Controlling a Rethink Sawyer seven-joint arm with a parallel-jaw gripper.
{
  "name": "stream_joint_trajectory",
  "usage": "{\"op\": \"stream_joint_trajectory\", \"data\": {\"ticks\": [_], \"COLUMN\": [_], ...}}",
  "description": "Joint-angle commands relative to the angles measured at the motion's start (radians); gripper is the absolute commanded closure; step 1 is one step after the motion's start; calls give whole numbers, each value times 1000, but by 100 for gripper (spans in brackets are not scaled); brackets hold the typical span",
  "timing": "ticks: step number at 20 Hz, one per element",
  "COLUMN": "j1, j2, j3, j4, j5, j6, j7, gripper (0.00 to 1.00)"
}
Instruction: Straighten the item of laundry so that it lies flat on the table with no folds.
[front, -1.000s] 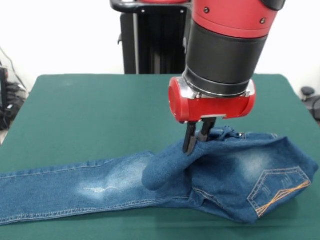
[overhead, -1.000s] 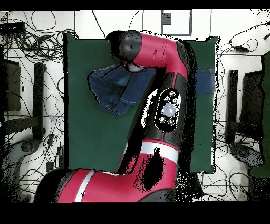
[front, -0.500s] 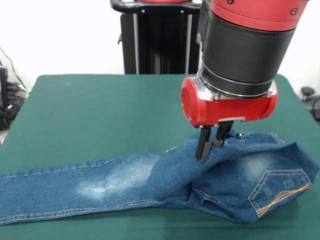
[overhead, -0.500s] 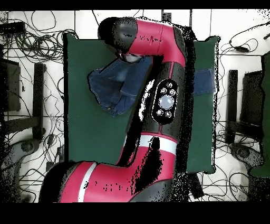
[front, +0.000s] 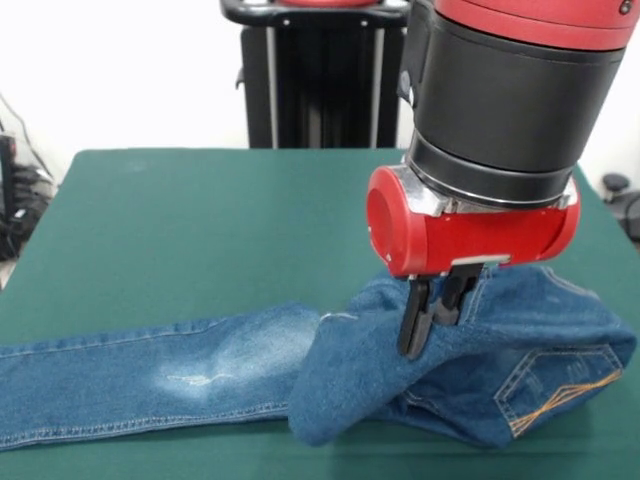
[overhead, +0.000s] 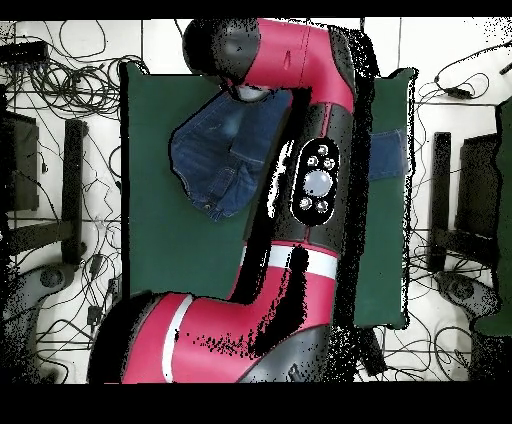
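One gripper (front: 428, 322) pinches a raised fold of the jeans (front: 200, 370), whose leg lies flat leftward on the green table (front: 200, 230) while the seat end stays bunched.

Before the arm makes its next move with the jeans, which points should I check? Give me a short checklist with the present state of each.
1. Gripper shut on a fold of the jeans: ok.
2. Jeans flat, no folds: not ok; the waist end is bunched and lifted.
3. Long leg flat on the table: ok.
4. Bare table around the bunched part for spreading: ok.
5. How many cloth layers are pinched: cannot tell.
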Motion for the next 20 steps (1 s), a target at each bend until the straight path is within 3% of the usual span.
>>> {"op": "stream_joint_trajectory", "data": {"ticks": [1,19,20], "j1": [-7,-9,-10], "j2": [15,5,4], "j3": [80,89,91], "j4": [4,27,32], "j5": [7,6,13], "j6": [37,10,5], "j7": [113,110,129], "gripper": [100,100,0]}}
